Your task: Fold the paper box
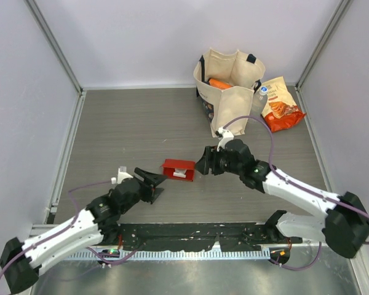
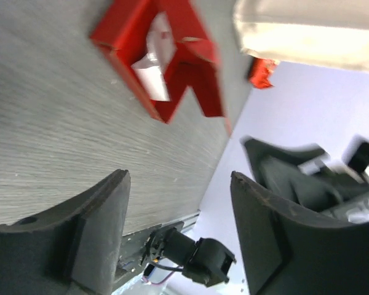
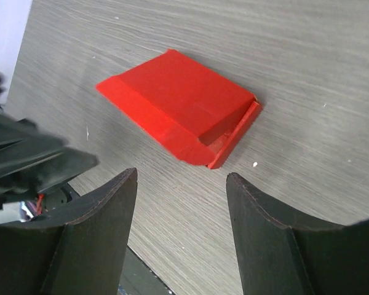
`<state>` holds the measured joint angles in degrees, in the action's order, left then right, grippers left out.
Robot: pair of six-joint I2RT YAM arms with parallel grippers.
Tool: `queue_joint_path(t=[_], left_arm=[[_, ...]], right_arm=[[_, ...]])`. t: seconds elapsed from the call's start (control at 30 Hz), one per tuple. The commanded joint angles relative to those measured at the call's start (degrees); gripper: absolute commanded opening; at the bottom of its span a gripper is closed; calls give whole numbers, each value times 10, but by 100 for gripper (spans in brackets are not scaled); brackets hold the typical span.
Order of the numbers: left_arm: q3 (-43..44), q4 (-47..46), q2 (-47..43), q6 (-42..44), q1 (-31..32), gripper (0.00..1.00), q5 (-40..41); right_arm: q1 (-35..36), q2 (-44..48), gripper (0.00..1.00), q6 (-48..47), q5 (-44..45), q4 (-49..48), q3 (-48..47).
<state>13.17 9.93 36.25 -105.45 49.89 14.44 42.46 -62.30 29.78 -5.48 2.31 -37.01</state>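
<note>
L arm comes in from the near-left corner of the desk (image 1: 129, 123), which has a grey wood-grain top. L hand (image 1: 158, 180) sits low over the desk w/ its fingers spread and nothing btwn them. The L wrist view shows both dark fingers (image 2: 98, 227) apart, w/ nothing held in the gap. The tips point right at the paper box (image 1: 178, 169), just beside it; the top view shows no contact.

The paper box lies on the desk at approx the centre, btwn the two hands. It is bright red card, low and partly folded. In the L wrist view its open side shows a white patch inside, and a red flap sticks out. In the R wrist view its smooth closed top face shows, w/ a narrow flap along one edge sticking out above the desk.

R hand (image 1: 203, 163) is just right of the box, tips pointing left at it. Its fingers (image 3: 92, 233) are spread wide w/ nothing pinched, and the box lies beyond them, clear of both.

Far right, a beige tote bag (image 1: 230, 101) stands upright w/ sth orange (image 1: 220, 83) inside. An orange-red snack bag (image 1: 281, 106) lies just right of the tote.
</note>
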Motion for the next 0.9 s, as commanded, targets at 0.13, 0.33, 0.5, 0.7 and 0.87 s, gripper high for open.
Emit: queue_joint_path(t=[0.13, 0.33, 0.5, 0.7, 0.87], left_arm=[[77, 132, -146, 332, -3, 80, 119], [242, 192, 70, 515, -69, 95, 114], [327, 152, 214, 595, -273, 93, -156], [330, 37, 336, 627, -294, 72, -335], [253, -85, 347, 609, -294, 73, -376]], right_arm=[[-42, -119, 62, 168, -115, -65, -47], [-49, -174, 61, 183, -93, 15, -96], [-57, -192, 61, 213, -72, 19, -96], [-58, -220, 57, 227, -83, -2, -94], [-56, -243, 50, 233, -117, -52, -75]])
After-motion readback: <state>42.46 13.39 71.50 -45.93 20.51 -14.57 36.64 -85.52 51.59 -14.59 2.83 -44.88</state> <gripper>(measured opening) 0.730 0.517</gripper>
